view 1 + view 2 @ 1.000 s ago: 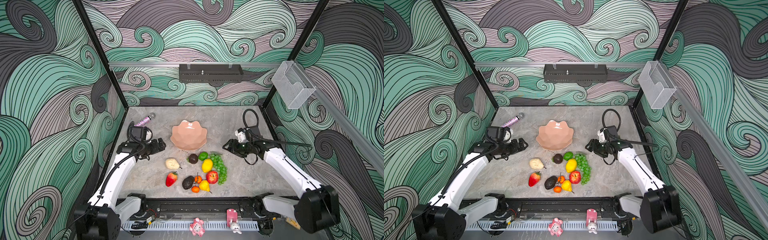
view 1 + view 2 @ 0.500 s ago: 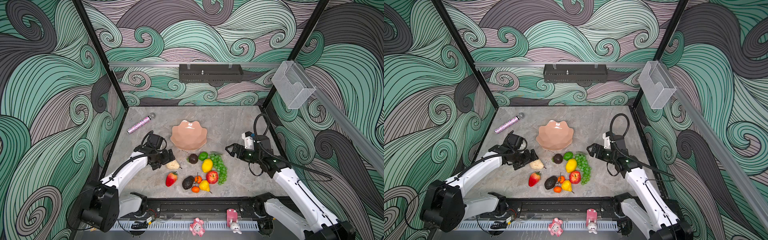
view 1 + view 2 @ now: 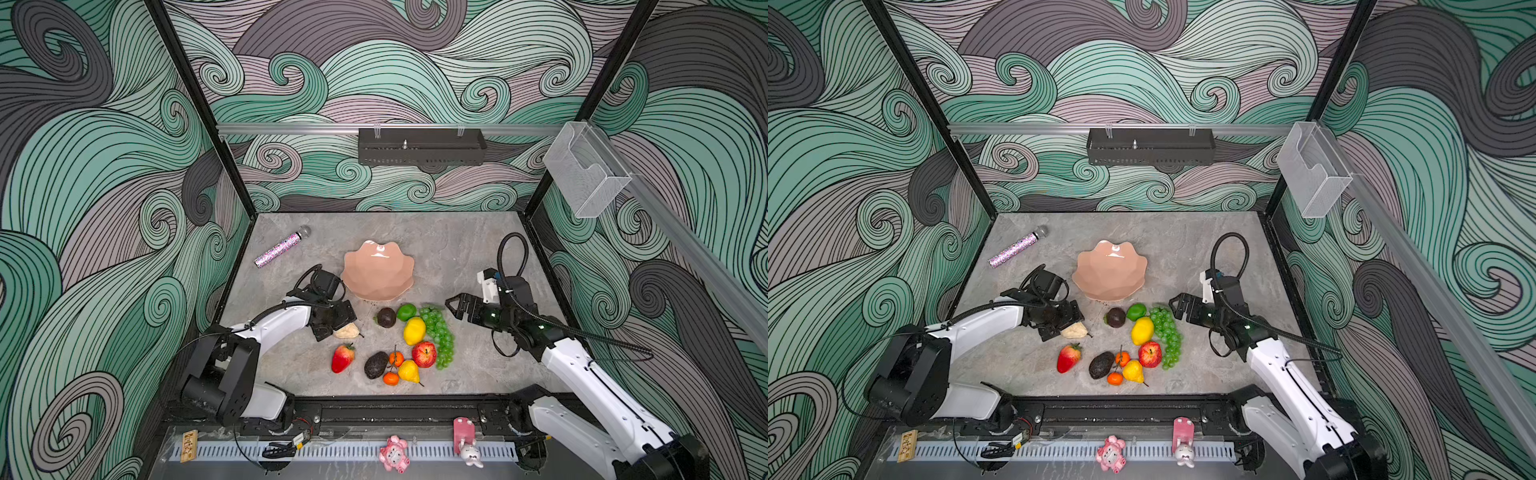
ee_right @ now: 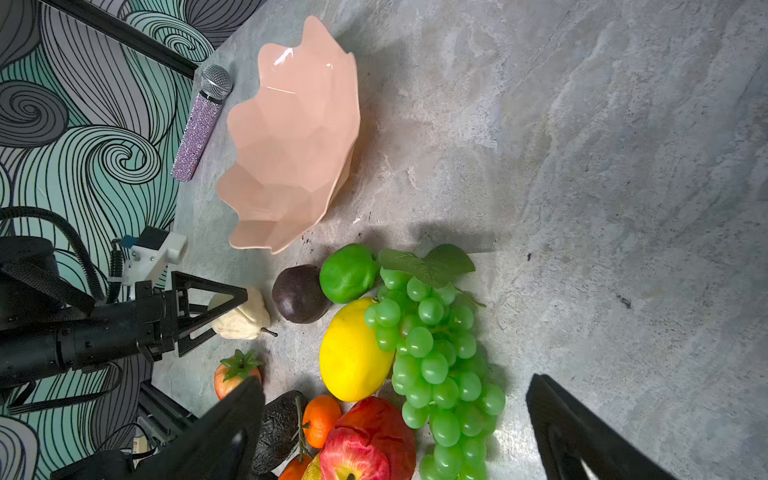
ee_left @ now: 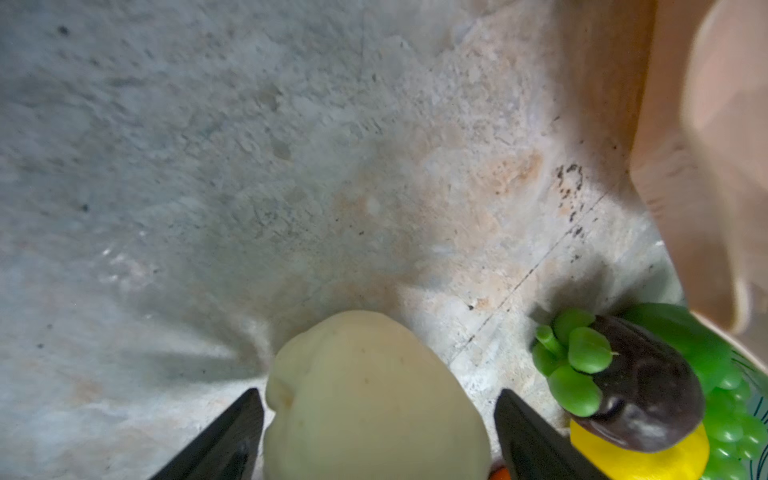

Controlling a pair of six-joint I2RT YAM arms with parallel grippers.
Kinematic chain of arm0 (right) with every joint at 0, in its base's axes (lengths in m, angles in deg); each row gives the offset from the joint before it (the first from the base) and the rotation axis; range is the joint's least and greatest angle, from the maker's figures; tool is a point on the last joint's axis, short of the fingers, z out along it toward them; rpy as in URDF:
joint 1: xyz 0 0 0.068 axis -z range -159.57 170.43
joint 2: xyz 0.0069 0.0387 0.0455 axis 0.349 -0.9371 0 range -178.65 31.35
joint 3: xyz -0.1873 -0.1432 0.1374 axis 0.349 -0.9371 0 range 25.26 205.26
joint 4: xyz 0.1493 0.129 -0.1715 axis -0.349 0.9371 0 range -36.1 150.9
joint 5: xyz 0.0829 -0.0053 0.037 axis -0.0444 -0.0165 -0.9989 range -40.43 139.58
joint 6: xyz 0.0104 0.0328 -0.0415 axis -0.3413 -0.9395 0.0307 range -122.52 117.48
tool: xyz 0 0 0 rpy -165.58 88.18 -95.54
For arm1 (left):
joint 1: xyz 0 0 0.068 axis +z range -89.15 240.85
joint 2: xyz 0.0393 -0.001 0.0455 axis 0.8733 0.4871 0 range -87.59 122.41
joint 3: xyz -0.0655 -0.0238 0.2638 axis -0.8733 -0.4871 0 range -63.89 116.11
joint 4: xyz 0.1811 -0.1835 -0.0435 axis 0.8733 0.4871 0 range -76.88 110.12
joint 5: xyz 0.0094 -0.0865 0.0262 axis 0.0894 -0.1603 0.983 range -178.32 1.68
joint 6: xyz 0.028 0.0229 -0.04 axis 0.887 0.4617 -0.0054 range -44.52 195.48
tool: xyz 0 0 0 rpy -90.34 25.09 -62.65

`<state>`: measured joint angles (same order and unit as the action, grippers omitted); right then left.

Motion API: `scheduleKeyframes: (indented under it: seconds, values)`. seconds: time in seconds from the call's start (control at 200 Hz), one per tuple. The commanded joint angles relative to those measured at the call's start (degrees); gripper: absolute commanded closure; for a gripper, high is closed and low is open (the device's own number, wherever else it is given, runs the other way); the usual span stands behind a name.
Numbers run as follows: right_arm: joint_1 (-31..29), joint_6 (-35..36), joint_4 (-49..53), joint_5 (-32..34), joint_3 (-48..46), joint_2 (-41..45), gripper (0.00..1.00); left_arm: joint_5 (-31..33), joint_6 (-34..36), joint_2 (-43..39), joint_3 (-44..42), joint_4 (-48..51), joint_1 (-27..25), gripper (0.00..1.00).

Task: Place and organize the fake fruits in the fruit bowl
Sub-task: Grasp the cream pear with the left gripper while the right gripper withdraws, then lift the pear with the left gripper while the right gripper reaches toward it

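Observation:
The salmon-pink scalloped fruit bowl (image 3: pixel 378 270) (image 3: pixel 1109 270) stands empty mid-table. My left gripper (image 3: pixel 338 326) (image 5: pixel 378 395) is low on the table and open, with one finger on each side of the cream pear (image 3: pixel 347 331) (image 5: pixel 374 395); a thin gap shows on one side. In front of the bowl lie a dark round fruit (image 3: pixel 386 317), lime (image 3: pixel 406 311), lemon (image 3: pixel 414 330), grapes (image 3: pixel 438 332), apple (image 3: pixel 424 354), yellow pear (image 3: pixel 409 371), two tangerines (image 3: pixel 396 358), avocado (image 3: pixel 376 365) and strawberry (image 3: pixel 343 357). My right gripper (image 3: pixel 453 309) (image 4: pixel 395 380) hovers open and empty just right of the grapes.
A glittery pink microphone (image 3: pixel 282 249) lies at the back left near the wall. A clear plastic box (image 3: pixel 586 174) hangs on the right wall and a black rack (image 3: pixel 422 145) on the back wall. Small toys (image 3: pixel 392 455) sit on the front rail.
My left arm swung from the left of the bowl down to the cream pear and its fingers now straddle it, narrowing slightly. My right gripper opened wider and stayed near the grapes.

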<state>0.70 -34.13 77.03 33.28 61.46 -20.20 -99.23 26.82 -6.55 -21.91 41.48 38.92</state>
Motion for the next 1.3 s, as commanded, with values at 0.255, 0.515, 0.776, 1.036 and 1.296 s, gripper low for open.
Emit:
scheduleKeyframes:
  seconds: [0.255, 0.515, 0.776, 1.036, 1.296]
  values:
    - [-1.08, 0.70, -1.34, 2.45, 1.59, -1.75, 0.01, 0.98, -0.82, 1.41, 0.91, -0.63, -0.48, 0.28]
    - [-2.47, -0.64, -2.22, 1.96, 2.60, -4.93, 0.04, 0.69, -2.70, -5.95, 4.33, 5.06, 0.11, 0.32]
    - [-11.86, -6.39, -12.49, 1.79, 2.93, -6.22, 0.04, -7.62, -10.66, -17.39, 8.68, 0.51, 0.09, 0.33]
    - [-24.21, -6.68, -35.53, 5.33, 0.96, -8.66, 0.05, -12.68, -17.99, -16.62, 9.14, -9.23, -0.82, 0.33]
    - [-34.03, -0.35, -42.49, 9.21, 3.24, -14.77, 0.07, -16.35, -19.87, -18.56, 7.96, -12.44, -2.31, 0.33]
